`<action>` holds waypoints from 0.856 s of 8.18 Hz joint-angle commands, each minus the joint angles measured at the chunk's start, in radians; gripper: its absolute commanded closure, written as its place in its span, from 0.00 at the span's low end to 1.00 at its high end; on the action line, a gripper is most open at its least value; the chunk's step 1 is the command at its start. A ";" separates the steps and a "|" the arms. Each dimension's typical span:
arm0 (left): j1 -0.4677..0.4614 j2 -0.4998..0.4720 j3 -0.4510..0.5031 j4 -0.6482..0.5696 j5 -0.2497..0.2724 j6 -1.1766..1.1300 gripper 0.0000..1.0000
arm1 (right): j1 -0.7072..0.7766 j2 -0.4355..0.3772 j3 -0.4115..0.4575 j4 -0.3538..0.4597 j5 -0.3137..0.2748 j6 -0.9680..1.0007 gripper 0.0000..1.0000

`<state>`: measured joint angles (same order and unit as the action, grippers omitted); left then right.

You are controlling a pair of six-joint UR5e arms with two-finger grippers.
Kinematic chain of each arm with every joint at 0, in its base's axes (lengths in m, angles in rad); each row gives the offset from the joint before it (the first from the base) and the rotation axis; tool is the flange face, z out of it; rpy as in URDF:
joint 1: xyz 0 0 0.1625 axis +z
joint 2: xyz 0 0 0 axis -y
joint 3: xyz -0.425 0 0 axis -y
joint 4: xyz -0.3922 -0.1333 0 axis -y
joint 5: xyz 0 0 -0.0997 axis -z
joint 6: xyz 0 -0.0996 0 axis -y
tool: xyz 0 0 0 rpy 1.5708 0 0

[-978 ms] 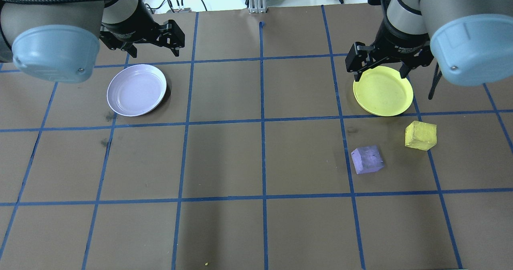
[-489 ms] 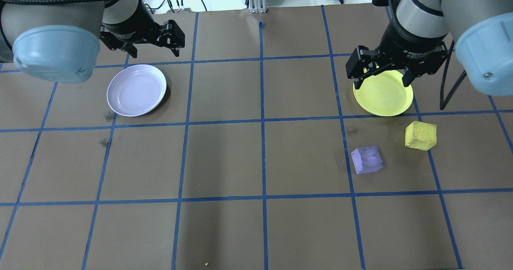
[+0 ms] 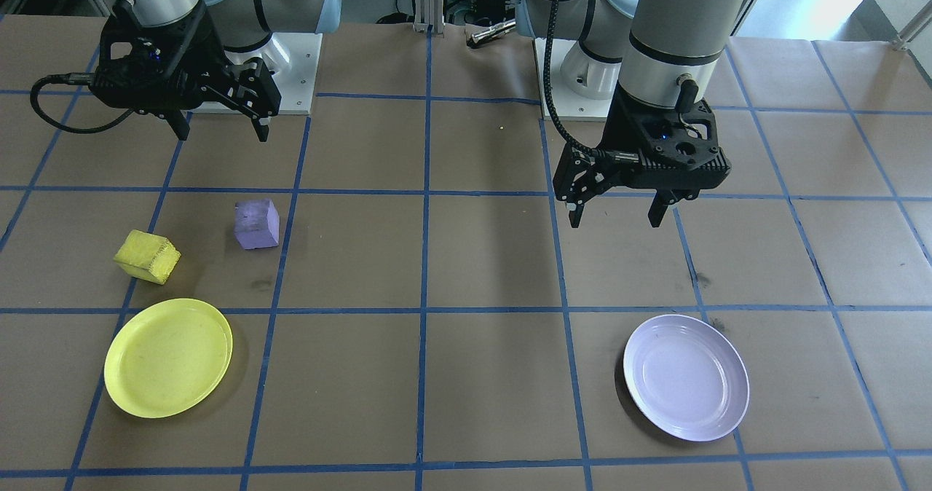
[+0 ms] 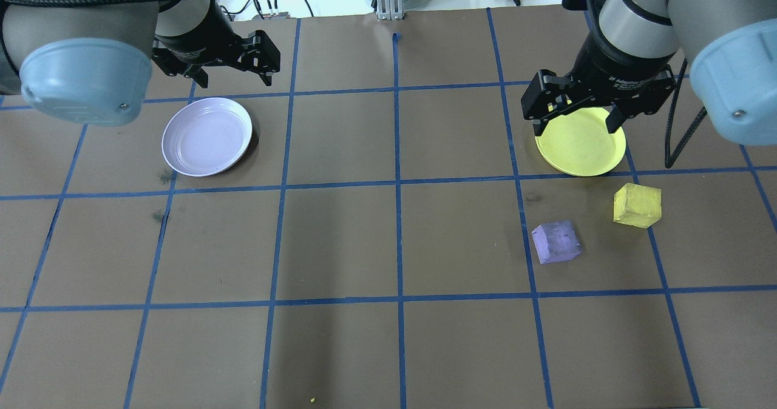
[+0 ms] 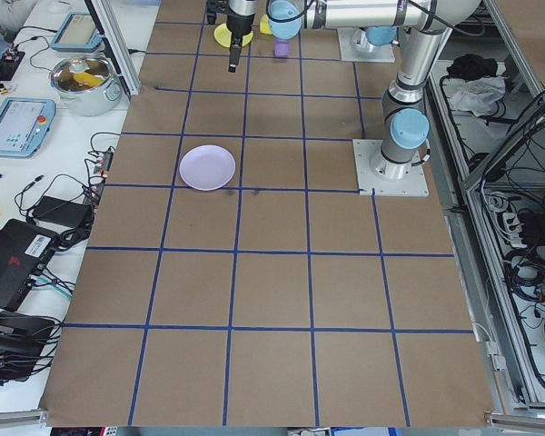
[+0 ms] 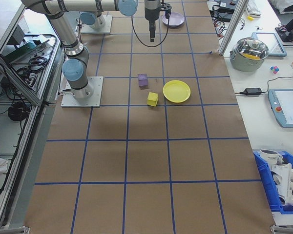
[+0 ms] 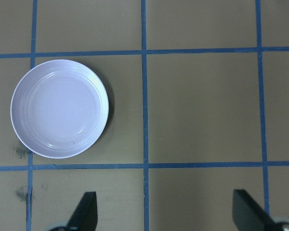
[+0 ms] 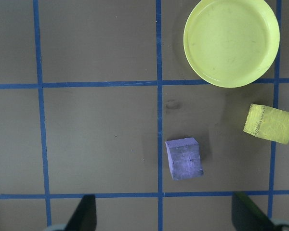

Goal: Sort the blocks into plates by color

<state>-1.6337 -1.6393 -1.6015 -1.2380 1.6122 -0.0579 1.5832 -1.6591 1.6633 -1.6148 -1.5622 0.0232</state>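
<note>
Both blocks are sitting on the table, neither plate filled. In the overhead view the right gripper (image 4: 575,119) is hanging wide open and empty above the yellow plate (image 4: 583,148), with the yellow block (image 4: 636,205) at the plate's 5 o'clock and the purple block (image 4: 556,242) at its 7 o'clock. The left gripper (image 4: 234,72) is idling open and empty at 12 o'clock of the lavender plate (image 4: 206,136). Best play: center over one block, square the fingers to its flat faces, then descend.
</note>
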 commanded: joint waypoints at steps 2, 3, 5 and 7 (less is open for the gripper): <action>0.000 0.001 0.000 0.000 0.000 0.003 0.00 | 0.000 0.007 0.001 -0.019 0.007 -0.005 0.00; 0.000 0.001 0.002 0.000 0.000 0.004 0.00 | 0.000 -0.002 0.003 -0.019 0.005 -0.006 0.00; 0.000 0.001 0.005 0.000 -0.002 0.007 0.00 | 0.000 0.002 0.003 -0.019 -0.007 -0.006 0.00; 0.000 -0.001 0.003 0.000 -0.002 0.006 0.00 | -0.002 0.001 0.000 -0.026 -0.015 -0.005 0.00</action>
<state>-1.6337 -1.6383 -1.5978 -1.2379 1.6109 -0.0514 1.5823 -1.6579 1.6645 -1.6353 -1.5682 0.0168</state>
